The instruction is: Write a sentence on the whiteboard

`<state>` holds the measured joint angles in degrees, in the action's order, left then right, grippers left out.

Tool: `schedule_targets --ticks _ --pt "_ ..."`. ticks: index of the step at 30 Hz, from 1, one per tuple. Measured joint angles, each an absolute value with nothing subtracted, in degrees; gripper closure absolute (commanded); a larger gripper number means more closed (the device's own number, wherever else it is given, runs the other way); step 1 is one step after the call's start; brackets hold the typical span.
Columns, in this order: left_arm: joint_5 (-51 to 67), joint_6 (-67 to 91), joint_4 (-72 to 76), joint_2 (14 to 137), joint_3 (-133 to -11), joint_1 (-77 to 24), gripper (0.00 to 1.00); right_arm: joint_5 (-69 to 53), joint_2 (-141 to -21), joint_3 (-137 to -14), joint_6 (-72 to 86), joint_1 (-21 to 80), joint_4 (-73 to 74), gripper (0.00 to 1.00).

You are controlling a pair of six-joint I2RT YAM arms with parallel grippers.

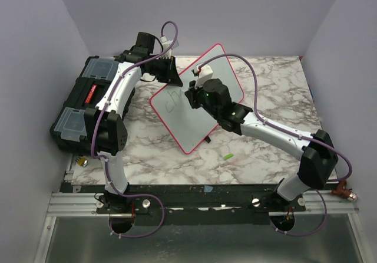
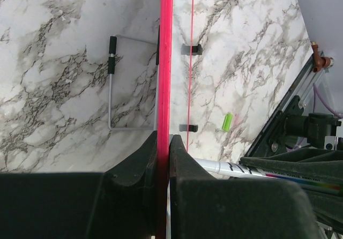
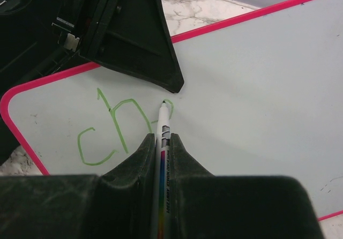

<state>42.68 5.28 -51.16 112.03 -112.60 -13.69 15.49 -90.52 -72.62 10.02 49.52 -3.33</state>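
The whiteboard (image 1: 182, 124) stands tilted on the marble table, white with a red-pink rim. My left gripper (image 1: 171, 74) is shut on its top rim; the left wrist view shows that rim (image 2: 165, 62) edge-on, pinched between the jaws of the left gripper (image 2: 163, 140). My right gripper (image 3: 162, 138) is shut on a white marker (image 3: 163, 126) with a rainbow stripe. The marker's tip touches the board face (image 3: 257, 89). Of the sentence (image 3: 107, 132), green letters "ch" and the start of a third letter show. From above, the right gripper (image 1: 197, 95) hovers over the board's middle.
A black toolbox (image 1: 82, 104) with clear lids sits at the table's left edge. A green marker cap (image 1: 228, 156) lies on the marble in front of the board. The board's wire stand (image 2: 110, 89) rests behind it. Purple walls close in left, back and right.
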Motion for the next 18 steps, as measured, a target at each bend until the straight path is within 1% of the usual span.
schedule_targets --ticks 18 --pt "42.65 5.21 -51.11 112.03 -112.38 -13.69 1.0 12.51 -88.01 -67.07 11.84 49.5 -4.6 0.99"
